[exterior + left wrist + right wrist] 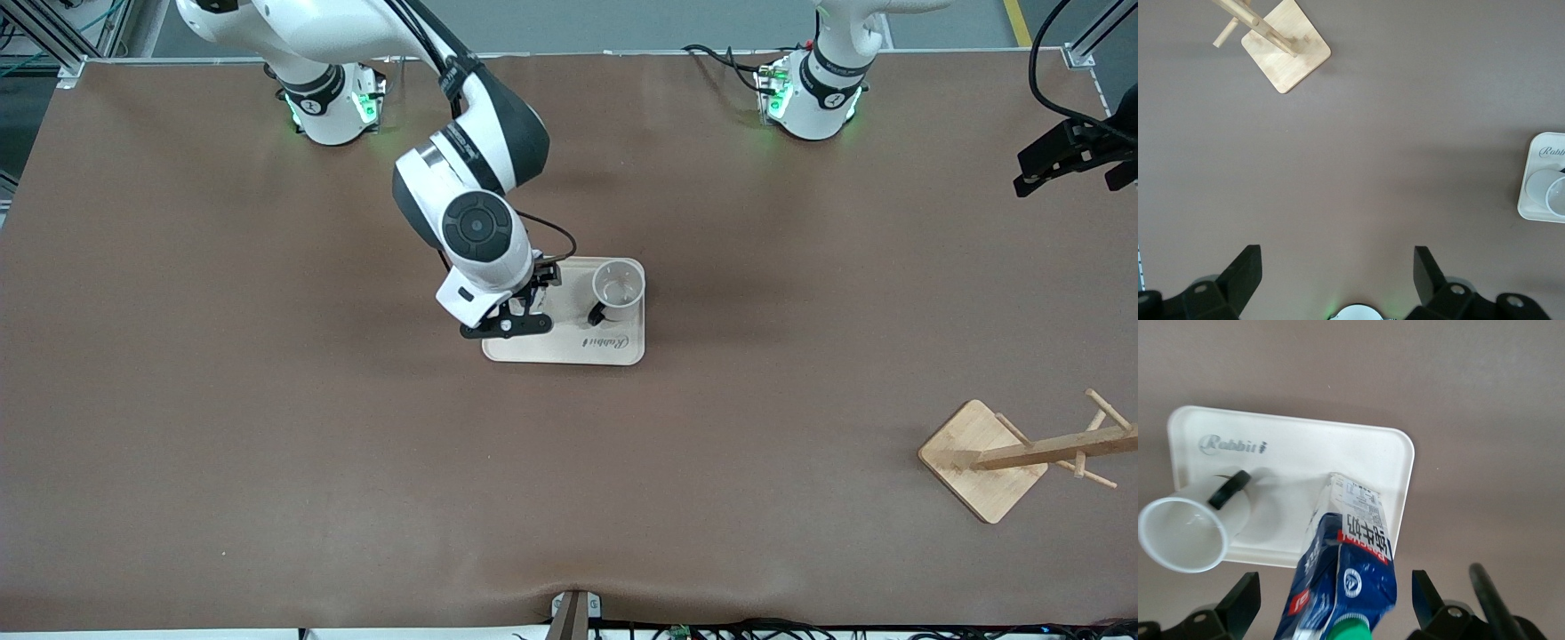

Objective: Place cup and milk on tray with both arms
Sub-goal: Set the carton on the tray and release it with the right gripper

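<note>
Right gripper [1331, 600] open astride the milk [1341, 567] standing on the tray [613, 351] beside the cup [618, 286]; lift straight up to avoid tipping; left gripper [1338, 273] open, waiting

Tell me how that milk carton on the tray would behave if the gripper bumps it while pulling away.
The milk carton stands tall on a narrow base on the tray, so it could probably tip. The cup stands beside it and might get knocked. The right gripper is open around it, so lifting straight up seems safest.
</note>
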